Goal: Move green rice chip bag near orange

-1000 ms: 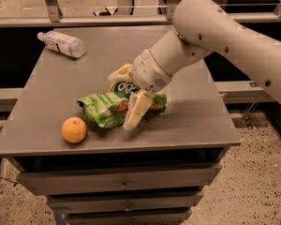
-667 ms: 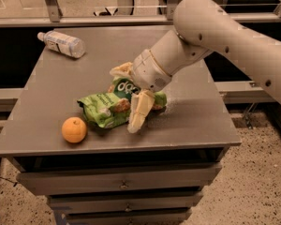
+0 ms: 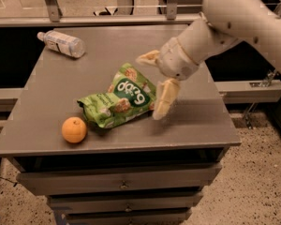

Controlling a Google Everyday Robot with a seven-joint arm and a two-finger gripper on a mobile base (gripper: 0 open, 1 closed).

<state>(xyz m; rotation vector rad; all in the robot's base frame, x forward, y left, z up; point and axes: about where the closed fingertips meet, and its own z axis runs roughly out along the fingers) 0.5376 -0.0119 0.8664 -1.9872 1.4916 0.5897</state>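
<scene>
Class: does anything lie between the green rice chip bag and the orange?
Nothing visible: only bare table between green rice chip bag and orange. The open pincer straddles the bag's other end.

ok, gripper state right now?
Gripper: open, jaws spread wide at the end of the green rice chip bag, holding nothing.

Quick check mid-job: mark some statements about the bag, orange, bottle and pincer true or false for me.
1. The green rice chip bag lies on the table between the orange and the pincer. True.
2. The bottle stands upright beside the orange. False: it lies on its side at the far left corner.
3. The pincer is shut on the orange. False: it is open at the bag's right end, away from the orange.
4. The orange sits near the table's front edge. True.
</scene>
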